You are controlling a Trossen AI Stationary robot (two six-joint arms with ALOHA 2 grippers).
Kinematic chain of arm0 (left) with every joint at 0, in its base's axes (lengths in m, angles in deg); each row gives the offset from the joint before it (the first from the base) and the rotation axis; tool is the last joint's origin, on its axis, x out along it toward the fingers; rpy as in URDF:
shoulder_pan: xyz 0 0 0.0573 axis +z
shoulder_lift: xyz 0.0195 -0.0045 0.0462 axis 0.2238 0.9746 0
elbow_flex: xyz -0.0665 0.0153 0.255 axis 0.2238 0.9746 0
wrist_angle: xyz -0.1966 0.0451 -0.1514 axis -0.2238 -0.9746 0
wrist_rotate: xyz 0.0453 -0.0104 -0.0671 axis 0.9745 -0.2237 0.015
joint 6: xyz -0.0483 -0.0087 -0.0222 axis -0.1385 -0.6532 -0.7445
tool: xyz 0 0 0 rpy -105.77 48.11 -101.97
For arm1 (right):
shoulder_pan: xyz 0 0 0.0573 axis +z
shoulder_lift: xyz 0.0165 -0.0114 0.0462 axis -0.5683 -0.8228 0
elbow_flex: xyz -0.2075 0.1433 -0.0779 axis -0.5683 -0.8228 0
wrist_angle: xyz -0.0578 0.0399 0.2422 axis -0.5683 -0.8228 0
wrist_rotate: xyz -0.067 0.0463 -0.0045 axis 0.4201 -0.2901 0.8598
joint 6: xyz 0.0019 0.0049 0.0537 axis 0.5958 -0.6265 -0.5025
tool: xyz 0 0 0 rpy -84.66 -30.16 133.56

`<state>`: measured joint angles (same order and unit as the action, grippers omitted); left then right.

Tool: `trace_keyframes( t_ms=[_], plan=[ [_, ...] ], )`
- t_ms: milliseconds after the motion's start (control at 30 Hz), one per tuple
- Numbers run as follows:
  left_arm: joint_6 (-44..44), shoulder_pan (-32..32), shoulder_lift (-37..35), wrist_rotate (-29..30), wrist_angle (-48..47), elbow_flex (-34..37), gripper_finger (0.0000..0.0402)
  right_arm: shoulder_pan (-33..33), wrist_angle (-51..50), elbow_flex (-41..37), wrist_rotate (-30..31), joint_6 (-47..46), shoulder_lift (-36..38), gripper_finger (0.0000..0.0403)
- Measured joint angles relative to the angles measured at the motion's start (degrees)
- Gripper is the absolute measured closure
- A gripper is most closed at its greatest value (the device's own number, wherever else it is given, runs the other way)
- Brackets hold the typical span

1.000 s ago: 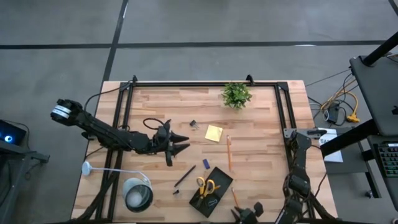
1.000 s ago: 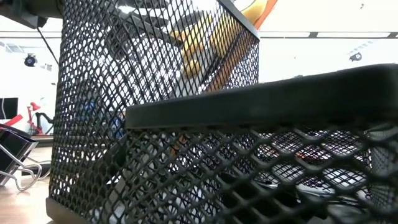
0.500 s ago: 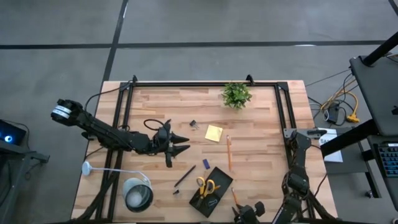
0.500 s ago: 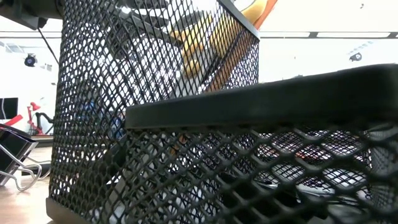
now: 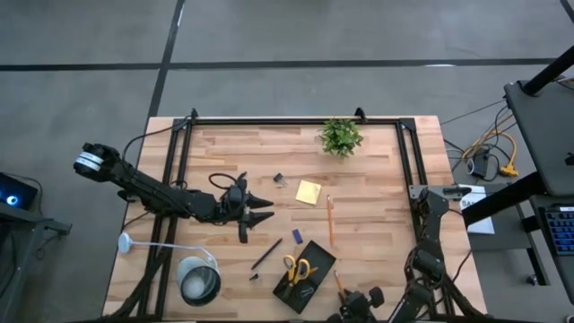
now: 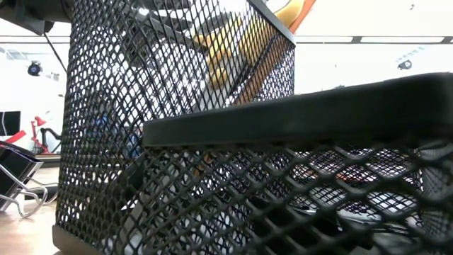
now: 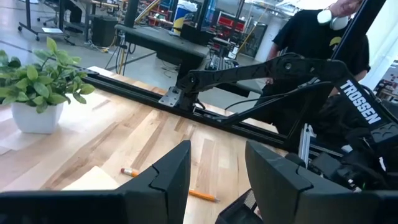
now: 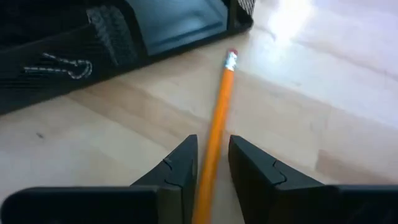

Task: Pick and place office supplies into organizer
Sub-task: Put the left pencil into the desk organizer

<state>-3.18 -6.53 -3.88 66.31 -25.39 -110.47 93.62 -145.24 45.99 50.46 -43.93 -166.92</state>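
From the high view I have the left gripper hovering over the middle of the desk, fingers spread and empty, pointing toward the sticky-note pad that lies just ahead of it. The organizer sits near the front edge with the yellow-handled scissors already in it; a pencil lies between pad and organizer, a black pen just off the organizer's left side, and a small binder clip close to the pad. My right gripper is down at the front edge beside the organizer's right end. The low view gives me little beyond the organizer's black mesh wall filling the picture, yellow handles showing through it. Through the left wrist view I see both fingers parted with nothing between them, the potted plant far off and a pencil on the wood beyond. In the right wrist view the fingers straddle a second orange pencil lying by the organizer's corner, a narrow gap on each side, not visibly clamped. I judge that pencil light, stiff and apt to roll, so I would pinch it near mid-shaft, squarely across.
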Motion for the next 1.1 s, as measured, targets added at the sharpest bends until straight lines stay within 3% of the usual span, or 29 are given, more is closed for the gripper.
trace_keyframes(
  t_ms=[233, 367, 500, 900, 1100],
  plan=[
    [-0.2, 0.0, 0.0, 0.0, 0.1, -0.6, 0.0265, 0.3, 8.0, -5.9, 1.6, 1.1, 0.8, 0.0324],
    [-0.1, 0.2, 0.0, 0.0, 0.1, -0.6, 0.0265, 0.4, 7.9, -6.2, 1.2, 1.7, 0.7, 0.0347],
    [-0.3, 0.3, 0.0, 0.1, 0.1, -0.6, 0.0265, 0.4, 7.5, -6.5, 0.6, 1.7, 0.7, 0.0384],
    [-0.3, 0.4, 0.0, 0.0, 0.1, -0.6, 0.0265, -0.8, -0.8, -1.6, -1.3, 1.7, 0.4, 0.039],
    [-0.3, 0.4, 0.0, 0.1, 0.0, -0.3, 0.0265, -1.1, -1.1, -1.7, 0.6, 1.7, 0.9, 0.0391]
  ],
)
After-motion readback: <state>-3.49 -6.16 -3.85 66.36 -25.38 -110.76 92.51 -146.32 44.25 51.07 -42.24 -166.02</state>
